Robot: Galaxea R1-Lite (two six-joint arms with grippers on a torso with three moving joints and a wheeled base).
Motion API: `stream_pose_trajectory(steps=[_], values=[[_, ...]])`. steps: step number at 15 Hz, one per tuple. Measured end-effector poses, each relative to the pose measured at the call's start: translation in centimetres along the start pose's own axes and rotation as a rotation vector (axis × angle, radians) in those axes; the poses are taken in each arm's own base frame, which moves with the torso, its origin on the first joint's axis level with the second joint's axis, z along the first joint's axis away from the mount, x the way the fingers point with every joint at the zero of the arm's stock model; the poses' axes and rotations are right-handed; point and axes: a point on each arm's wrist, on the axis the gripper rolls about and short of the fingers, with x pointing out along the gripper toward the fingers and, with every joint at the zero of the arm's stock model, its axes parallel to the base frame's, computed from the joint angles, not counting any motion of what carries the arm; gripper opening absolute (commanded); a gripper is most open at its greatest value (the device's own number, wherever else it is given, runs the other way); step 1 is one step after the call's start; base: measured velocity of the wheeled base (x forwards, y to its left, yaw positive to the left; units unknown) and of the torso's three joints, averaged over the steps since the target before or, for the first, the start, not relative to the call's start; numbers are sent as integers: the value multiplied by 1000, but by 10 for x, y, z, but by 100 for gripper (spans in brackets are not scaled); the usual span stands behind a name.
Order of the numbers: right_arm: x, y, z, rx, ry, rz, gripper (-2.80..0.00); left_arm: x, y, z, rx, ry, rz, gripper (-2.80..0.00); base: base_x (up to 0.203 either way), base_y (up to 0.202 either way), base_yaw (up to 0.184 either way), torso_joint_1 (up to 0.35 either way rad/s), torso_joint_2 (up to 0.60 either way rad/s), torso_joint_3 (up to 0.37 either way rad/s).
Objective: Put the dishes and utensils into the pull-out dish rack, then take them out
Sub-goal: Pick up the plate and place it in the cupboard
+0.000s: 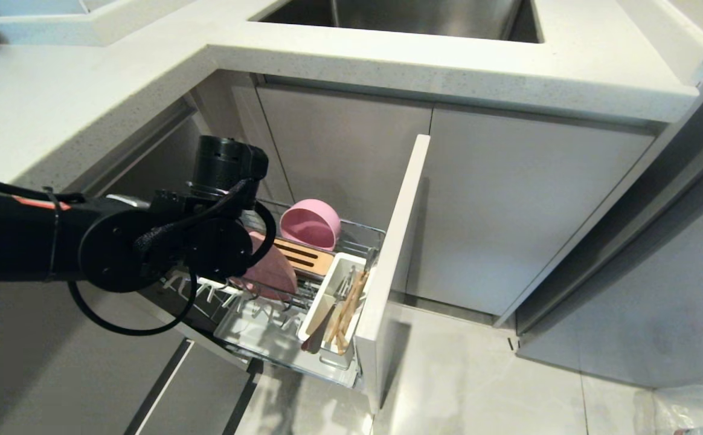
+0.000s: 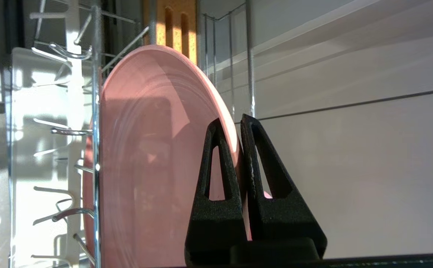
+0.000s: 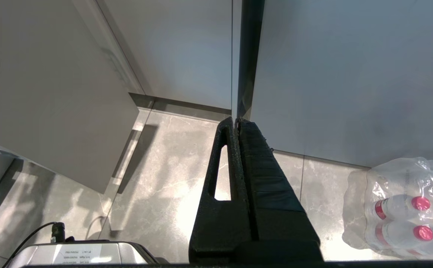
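My left gripper (image 2: 237, 121) is pinching the rim of the pink plate (image 2: 153, 156). One finger sits on each side of the edge, squeezed tight on it. The plate stands on its edge in the pull-out dish rack (image 1: 363, 232), right against my fingers, with the big flat face spreading away from them. Just past the plate's face are the shiny wire prongs (image 2: 69, 131) of the rack, and under those the white drip tray (image 1: 249, 329).

Beyond the far rim of the plate, away from my fingertips, is the wooden strip (image 2: 175, 28) with its slots. Farther on from there the pink bowl (image 1: 310, 223) sits tipped on its side at the back of the rack.

Off to the side of my left fingers, near the pale front panel (image 1: 394, 266), is the white utensil caddy (image 1: 336, 308). The wooden chopsticks (image 1: 347, 311) stand in it (something darker leans beside them, but I cannot tell what it is).

My right gripper (image 3: 236, 120) is well away from all this. Its fingers are pressed together with nothing between them, and they point level toward the grey panels. A wrapped pack of water bottles (image 3: 402, 206) lies on the floor off to one side of them.
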Motion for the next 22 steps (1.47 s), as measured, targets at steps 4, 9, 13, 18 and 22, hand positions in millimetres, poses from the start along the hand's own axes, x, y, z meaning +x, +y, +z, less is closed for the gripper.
stream_pose_trajectory(steps=[4, 9, 13, 18, 22], values=[[0, 0, 0, 0, 0, 0, -280, 6, 5, -4, 18, -7, 17, -280, 0, 0, 0, 0, 0, 0], [0, 0, 0, 0, 0, 0, -280, 12, 9, -8, 32, -14, 32, -280, 0, 0, 0, 0, 0, 0], [0, 0, 0, 0, 0, 0, -280, 13, 10, -9, 36, -15, 35, -280, 0, 0, 0, 0, 0, 0], [0, 0, 0, 0, 0, 0, -280, 12, 11, -8, 59, -15, 49, -280, 0, 0, 0, 0, 0, 0], [0, 0, 0, 0, 0, 0, -280, 11, 9, -6, 57, -13, 47, -280, 0, 0, 0, 0, 0, 0]])
